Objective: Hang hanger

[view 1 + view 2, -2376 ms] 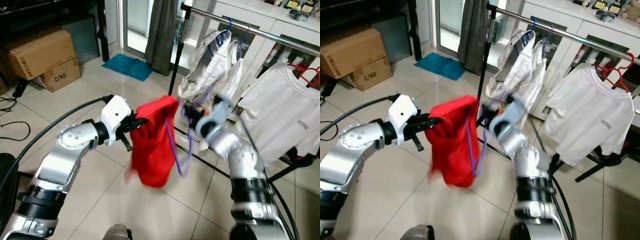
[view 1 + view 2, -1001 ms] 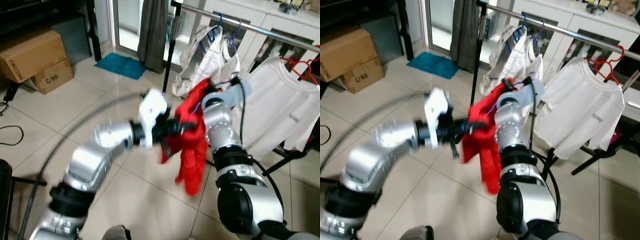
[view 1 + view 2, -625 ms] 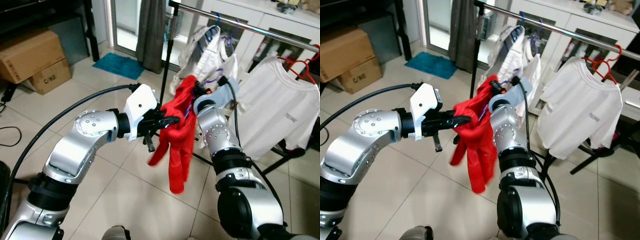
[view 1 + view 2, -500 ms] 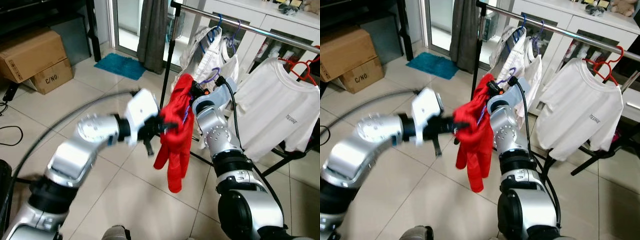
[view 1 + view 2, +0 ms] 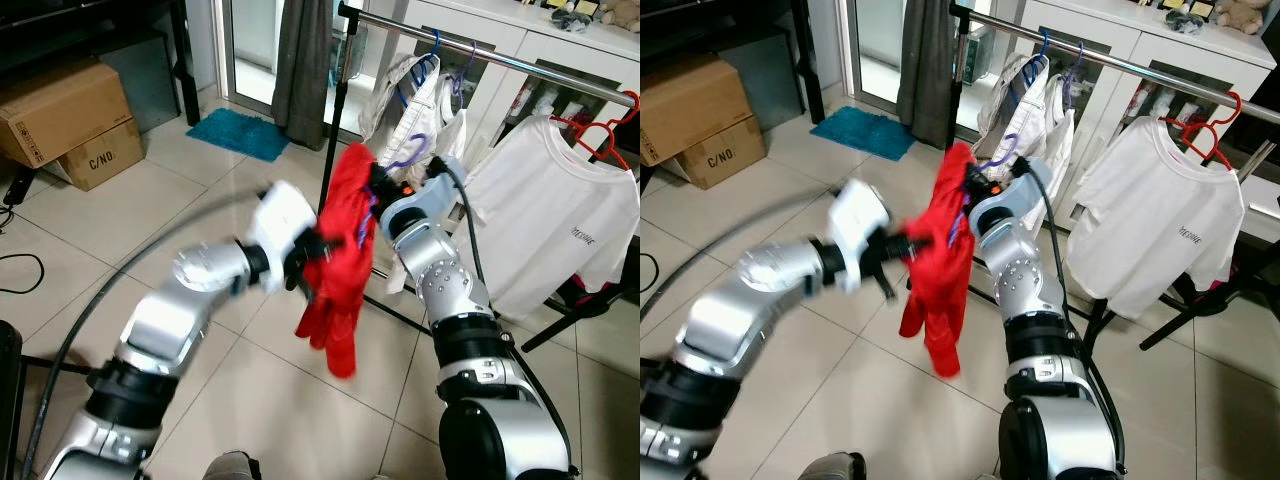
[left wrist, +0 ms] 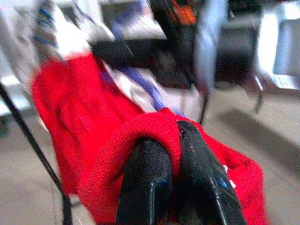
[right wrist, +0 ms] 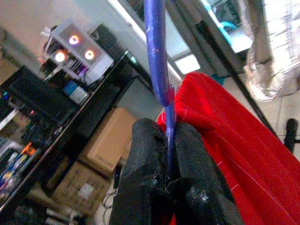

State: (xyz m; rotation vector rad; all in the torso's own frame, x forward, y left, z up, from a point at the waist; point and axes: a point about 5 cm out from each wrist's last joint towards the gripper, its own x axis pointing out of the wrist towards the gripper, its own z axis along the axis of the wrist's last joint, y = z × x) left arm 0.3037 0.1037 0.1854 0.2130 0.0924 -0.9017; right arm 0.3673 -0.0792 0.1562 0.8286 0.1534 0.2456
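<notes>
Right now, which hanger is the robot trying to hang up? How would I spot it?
Find the long silver clothes rail with white clothes on it. Just in front of it, between the robot's two arms, hangs a red garment. The purple hanger inside it is pinched by the right tool; the hangers on the rail are blue, purple and red.

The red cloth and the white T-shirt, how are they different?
The red cloth is bunched, held off the rail by both grippers; the white T-shirt hangs spread out on the rail. The red cloth is on a purple hanger; the white T-shirt is on a red hanger. Both are on hangers.
</notes>
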